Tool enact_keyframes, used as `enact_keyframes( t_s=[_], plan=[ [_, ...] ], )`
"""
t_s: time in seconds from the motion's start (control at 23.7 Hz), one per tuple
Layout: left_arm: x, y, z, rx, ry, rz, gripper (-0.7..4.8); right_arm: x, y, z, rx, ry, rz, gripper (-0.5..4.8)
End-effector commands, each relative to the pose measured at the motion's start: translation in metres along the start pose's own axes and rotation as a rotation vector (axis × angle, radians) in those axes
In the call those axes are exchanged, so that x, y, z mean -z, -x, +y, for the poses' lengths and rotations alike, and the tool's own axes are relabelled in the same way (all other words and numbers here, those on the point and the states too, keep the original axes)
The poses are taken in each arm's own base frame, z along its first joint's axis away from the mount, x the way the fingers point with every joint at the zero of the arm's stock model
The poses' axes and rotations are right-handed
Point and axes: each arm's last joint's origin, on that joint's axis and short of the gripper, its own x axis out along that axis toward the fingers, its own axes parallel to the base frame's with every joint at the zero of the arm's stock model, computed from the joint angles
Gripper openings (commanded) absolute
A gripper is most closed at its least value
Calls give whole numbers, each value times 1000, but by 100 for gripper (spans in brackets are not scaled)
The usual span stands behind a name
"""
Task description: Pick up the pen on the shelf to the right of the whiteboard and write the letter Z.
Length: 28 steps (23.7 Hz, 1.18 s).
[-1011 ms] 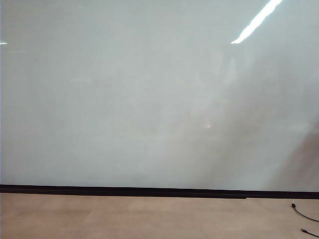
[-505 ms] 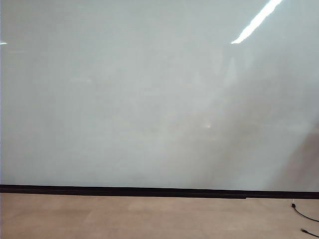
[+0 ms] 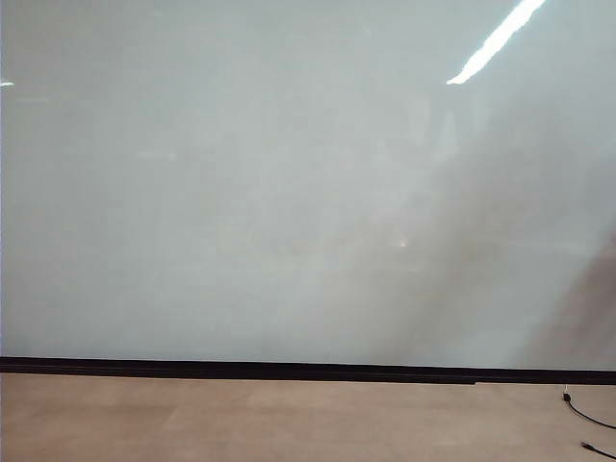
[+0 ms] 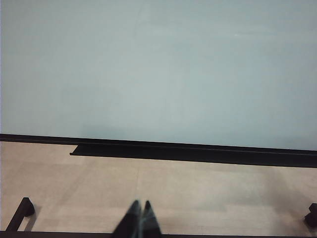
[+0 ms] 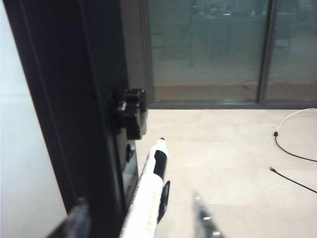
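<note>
Nothing has shifted in the exterior view over the last second: the whiteboard (image 3: pixel 289 192) fills it as before, glossy and bare of any drawn line, with a streak of ceiling light reflected near its upper right and a thin black strip along its lower edge.

Seen from the right wrist camera, the pen (image 5: pixel 147 198) is a slim white marker with a black band below its white tip, lying along the black frame (image 5: pixel 74 99) at the board's edge, just under a black knob (image 5: pixel 130 111) on that frame. The right gripper (image 5: pixel 141 223) sits around the pen's near end, its two blurred fingers (image 5: pixel 204 218) standing well apart, one on each side of the pen; neither visibly presses on it. Beyond lie pale floor, loose cables (image 5: pixel 292 153) and glass doors (image 5: pixel 213 49).

From the left wrist camera, the left gripper (image 4: pixel 139 223) points at the board above the floor, its tips together and holding nothing.
</note>
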Motion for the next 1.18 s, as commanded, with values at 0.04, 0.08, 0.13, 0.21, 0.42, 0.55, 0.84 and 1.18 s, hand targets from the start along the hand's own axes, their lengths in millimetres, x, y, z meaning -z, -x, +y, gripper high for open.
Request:
enact_keyframes(
  t_s=[0.04, 0.08, 0.13, 0.21, 0.42, 0.55, 0.84, 1.18],
  plan=[
    [-2, 0, 0, 1, -4, -13, -4, -3, -1, 0, -8, 8, -16, 246],
    [-2, 0, 0, 1, -4, -13, -5, -3, -1, 0, -13, 8, -16, 246],
    [-2, 0, 0, 1, -4, -13, -4, -3, -1, 0, -20, 8, -15, 246],
    [-2, 0, 0, 1, -4, -13, -4, -3, -1, 1, -27, 5, -12, 246],
    [-2, 0, 0, 1, -4, -13, -4, -1, -1, 1, -38, -13, 9, 246],
    [-2, 0, 0, 1, -4, -13, -4, -1, -1, 1, -39, -13, 9, 245],
    [-2, 0, 0, 1, -4, -13, -5, -2, -1, 1, -41, -6, 0, 194],
    [-2, 0, 0, 1, -5, -13, -5, -3, -1, 2, -65, -4, -8, -9]
  ],
)
